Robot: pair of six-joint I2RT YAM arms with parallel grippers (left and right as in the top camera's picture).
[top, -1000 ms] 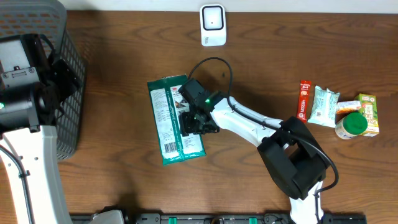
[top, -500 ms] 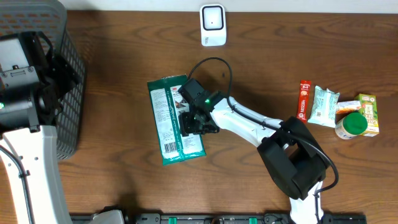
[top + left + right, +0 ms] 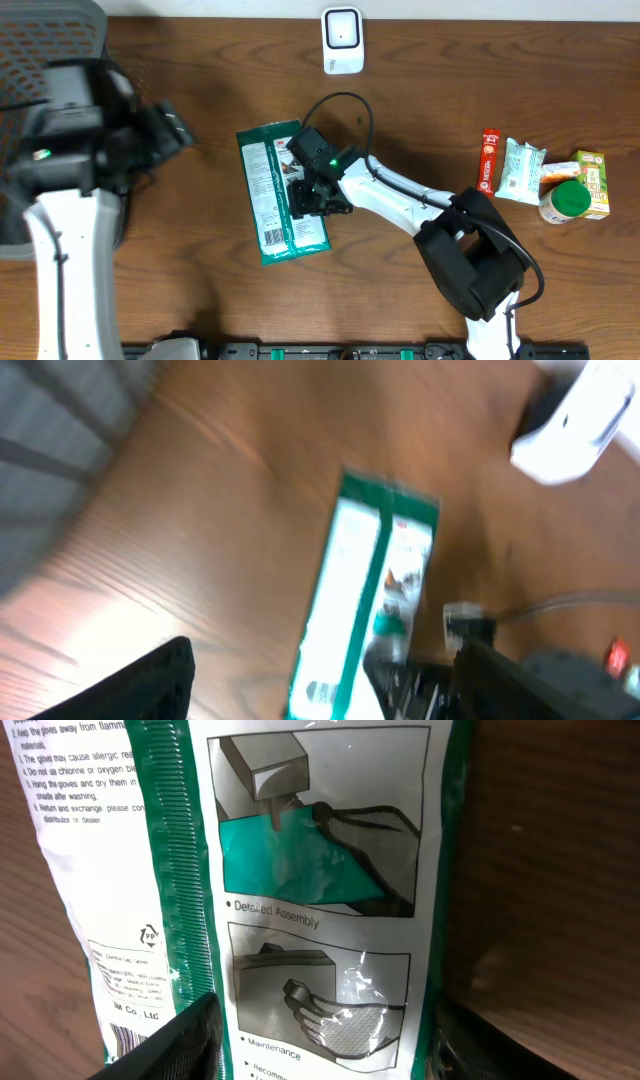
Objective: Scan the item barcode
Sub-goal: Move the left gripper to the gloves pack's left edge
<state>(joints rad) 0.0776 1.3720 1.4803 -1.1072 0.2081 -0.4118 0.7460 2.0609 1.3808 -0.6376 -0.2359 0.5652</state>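
Status: scan not yet done, as I read it.

- packet (image 3: 268, 190): lies flat on the table (image 3: 200, 290), mid-scene, printed back up, long axis running far to near.
- scanner (image 3: 342, 40): stands at the far edge, well apart from the packet. Nothing is held up to it.
- right gripper (image 3: 325, 1012): down on the packet's right half, jaws part-spread. One finger is over the centre seam, the other at the right edge. The packet looks flat and unlifted, so a firm hold cannot be confirmed.
- left gripper (image 3: 325, 660): wide and empty, above the table left of the packet and pointed toward it. It is blurred in both views.
- barcode: on the upward face, near end, left of the centre seam. The right wrist view shows only part of it.

Left to do (judgement): secure the packet, lift it, carry it to the scanner and present the barcode face. This is the opening stage.
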